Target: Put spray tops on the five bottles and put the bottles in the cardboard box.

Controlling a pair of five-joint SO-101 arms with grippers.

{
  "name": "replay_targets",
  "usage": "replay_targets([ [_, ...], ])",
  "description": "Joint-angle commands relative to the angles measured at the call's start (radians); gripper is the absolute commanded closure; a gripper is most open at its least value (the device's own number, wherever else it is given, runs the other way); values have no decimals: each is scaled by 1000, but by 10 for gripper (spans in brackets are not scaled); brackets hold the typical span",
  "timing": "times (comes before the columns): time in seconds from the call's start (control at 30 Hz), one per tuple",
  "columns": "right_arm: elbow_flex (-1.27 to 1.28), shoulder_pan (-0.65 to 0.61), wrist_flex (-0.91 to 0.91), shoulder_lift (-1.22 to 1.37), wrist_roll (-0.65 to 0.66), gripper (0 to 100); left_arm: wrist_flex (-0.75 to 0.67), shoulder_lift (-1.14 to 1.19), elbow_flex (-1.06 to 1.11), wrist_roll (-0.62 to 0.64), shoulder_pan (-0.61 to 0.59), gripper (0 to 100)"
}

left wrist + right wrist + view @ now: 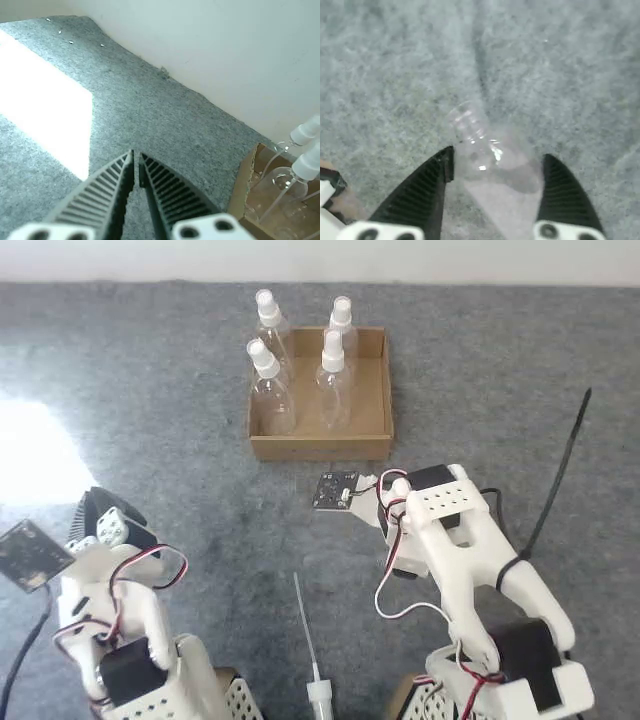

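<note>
Several clear bottles (pixel 272 390) with white spray tops stand upright in the cardboard box (pixel 320 447) at the back of the table. A clear bottle (pixel 485 160) without a top lies on the grey carpet, neck pointing away. My right gripper (pixel 498 154) is open with one finger on each side of it. In the high view the right arm (pixel 440 510) leans over that spot in front of the box. A loose spray top (pixel 318 695) with its long tube lies near the front edge. My left gripper (pixel 136 154) is shut on nothing, raised at the front left, aimed toward the wall.
A thin black strip (pixel 560 470) is fastened around the right arm and sticks out to the right. In the left wrist view the box (pixel 245 185) and two capped bottles (pixel 305 165) stand off to one side. A bright patch of sunlight (pixel 30 455) covers the left carpet.
</note>
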Motion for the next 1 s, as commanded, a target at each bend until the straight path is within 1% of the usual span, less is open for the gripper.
replay_targets([
  [0.0, -40, 5, -5, 2, -77, 888, -29, -18, -5, -5, 3, 987],
  [0.07, -61, 5, -4, 2, -149, 890, -29, -18, -5, -5, 3, 987],
  [0.27, -150, 4, 28, 4, -433, 890, -29, -18, -5, -5, 3, 987],
  [0.4, -170, 4, 42, 4, -537, 886, -29, -18, -5, -5, 3, 987],
  [0.53, -170, 4, 53, 5, -528, 875, -29, -18, -5, -5, 3, 987],
  [0.7, -170, -19, 87, 5, -509, 735, -29, -18, -5, -5, 3, 987],
  [0.73, -170, -31, 96, 5, -494, 719, -29, -18, -5, -5, 3, 987],
  [0.97, -173, -111, 122, 4, -356, 709, -29, -18, -5, -5, 3, 987],
])
